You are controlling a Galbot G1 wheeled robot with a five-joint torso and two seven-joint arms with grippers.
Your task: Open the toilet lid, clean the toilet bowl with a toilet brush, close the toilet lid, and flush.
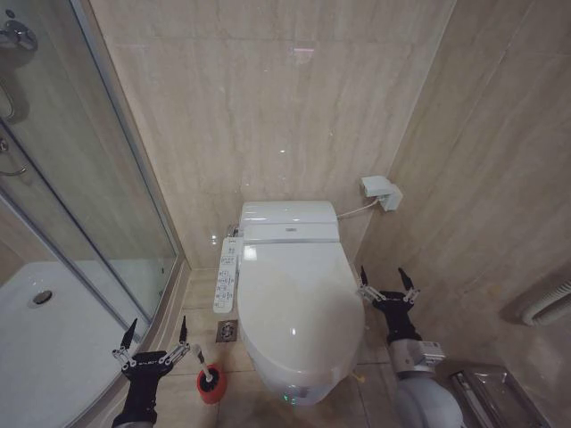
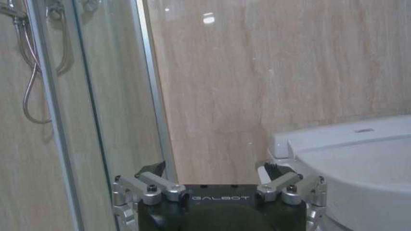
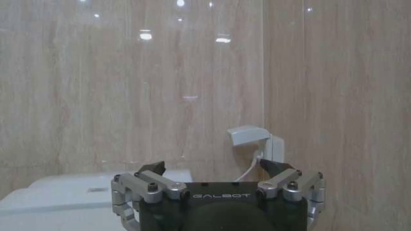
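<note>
Toilet lid [image 1: 299, 294]: glossy white oval, closed flat over the toilet bowl [image 1: 290, 382]. Toilet brush [image 1: 203, 363]: thin white handle, tilted, standing in its red cup holder [image 1: 211, 385] on the floor beside the bowl.

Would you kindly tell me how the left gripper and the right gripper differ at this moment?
The left gripper hovers over the floor between the shower tray and the toilet lid, close to the toilet brush; the right gripper is beside the lid's other side, near the side wall. The left one sits lower in the head view than the right one. Both are open, empty and point toward the back wall.
</note>
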